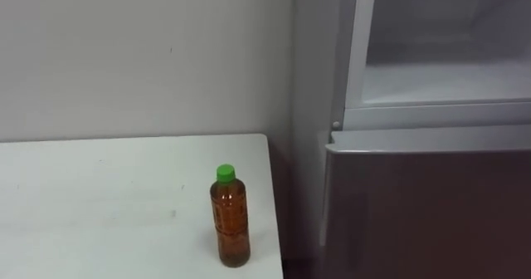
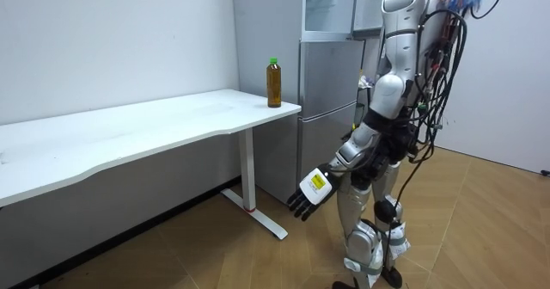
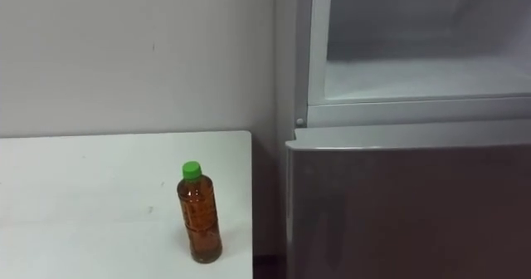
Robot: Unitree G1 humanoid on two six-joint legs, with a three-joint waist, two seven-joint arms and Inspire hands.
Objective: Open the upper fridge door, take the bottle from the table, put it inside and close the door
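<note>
A brown bottle [image 1: 231, 221] with a green cap stands upright on the white table [image 1: 99, 204], close to its right edge; it also shows as the bottle [image 3: 200, 215] and the bottle [image 2: 274, 83] on the table corner beside the fridge. The upper fridge compartment [image 1: 440, 71] stands open, showing a white inside. I stand in front of the fridge, a step back from the table. My left hand [image 2: 311, 193] hangs low at my side, fingers relaxed and holding nothing, well below and apart from the bottle.
The grey lower fridge door [image 1: 431, 204] is closed, right of the table, with a narrow gap between them. A plain wall [image 1: 141, 55] runs behind the table. The long table [image 2: 129, 138] stretches toward the room view's left; wooden floor [image 2: 481, 229] lies around me.
</note>
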